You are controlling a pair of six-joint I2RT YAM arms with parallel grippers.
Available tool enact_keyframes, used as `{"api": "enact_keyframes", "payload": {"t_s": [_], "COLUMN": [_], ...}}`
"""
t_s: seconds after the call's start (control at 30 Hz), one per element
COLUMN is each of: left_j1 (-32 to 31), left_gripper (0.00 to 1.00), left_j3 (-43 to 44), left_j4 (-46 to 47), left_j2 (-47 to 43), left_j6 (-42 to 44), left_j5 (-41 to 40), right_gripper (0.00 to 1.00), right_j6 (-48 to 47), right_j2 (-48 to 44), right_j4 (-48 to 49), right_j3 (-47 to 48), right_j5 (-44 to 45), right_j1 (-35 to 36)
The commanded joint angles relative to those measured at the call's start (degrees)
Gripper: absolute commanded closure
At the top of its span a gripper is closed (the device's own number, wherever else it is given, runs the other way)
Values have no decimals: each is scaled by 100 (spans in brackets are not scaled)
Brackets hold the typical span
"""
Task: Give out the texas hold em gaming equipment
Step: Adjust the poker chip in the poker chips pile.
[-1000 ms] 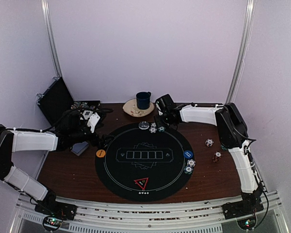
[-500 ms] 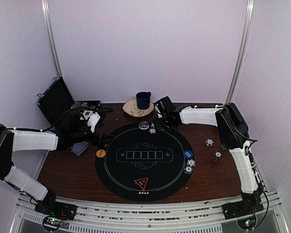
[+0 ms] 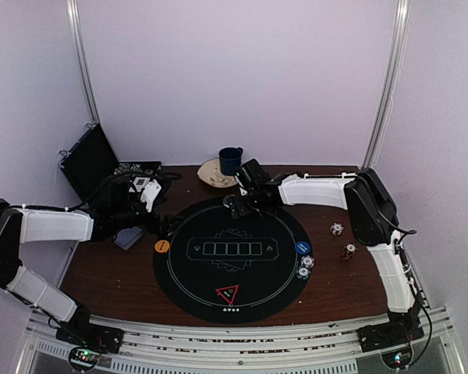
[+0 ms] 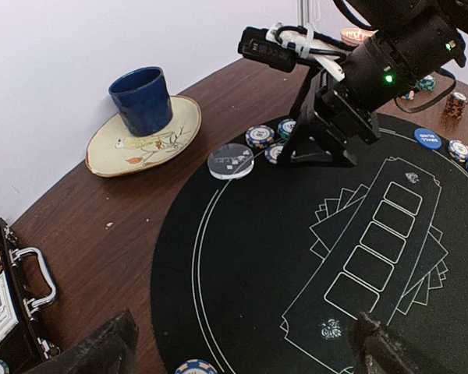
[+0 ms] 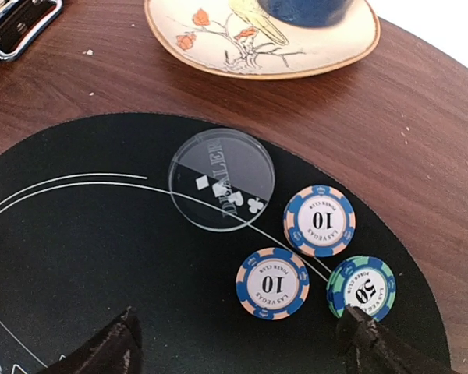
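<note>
My right gripper (image 5: 234, 343) hangs open over the far edge of the round black mat (image 3: 232, 269), nothing between its fingers. Just ahead of it lie a clear dealer disc (image 5: 221, 179), two blue 10 chips (image 5: 319, 220) (image 5: 272, 284) and a green 50 chip (image 5: 362, 290), whose edge my right fingertip (image 5: 370, 339) overlaps. My left gripper (image 4: 238, 351) is wide open and empty above the mat's left part, a blue chip (image 4: 195, 366) at its lower edge. An orange disc (image 3: 162, 246), a blue disc (image 3: 303, 247), a red-edged triangle marker (image 3: 227, 294) and a card deck (image 3: 129, 238) also show.
A dark blue mug (image 3: 231, 160) stands on a patterned plate (image 3: 210, 175) behind the mat. An open black case (image 3: 90, 160) sits at the back left. Loose chips (image 3: 337, 228) (image 3: 349, 251) lie on the wooden table right of the mat.
My right gripper has slid left along the mat's far edge and opened wider, leaving the chips on the mat. The left arm has not moved.
</note>
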Motion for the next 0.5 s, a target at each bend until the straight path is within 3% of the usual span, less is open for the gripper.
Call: {"api": "enact_keyframes", "payload": {"t_s": [0.0, 0.07, 0.47], "left_j1": [31, 31, 34], "left_gripper": [2, 2, 2], "left_j3": [130, 139, 148], "left_j4": [234, 226, 221], "left_j2": [17, 37, 56], "left_j6": [-15, -14, 0], "left_j5": [22, 15, 4], "right_gripper": [7, 0, 1], "right_j6": [124, 230, 915], "right_j2": [-413, -665, -2509], "right_j4": [-145, -154, 210], "right_j3": [-334, -656, -2631], "right_j5": [264, 363, 1178], "right_j1": [89, 104, 83]}}
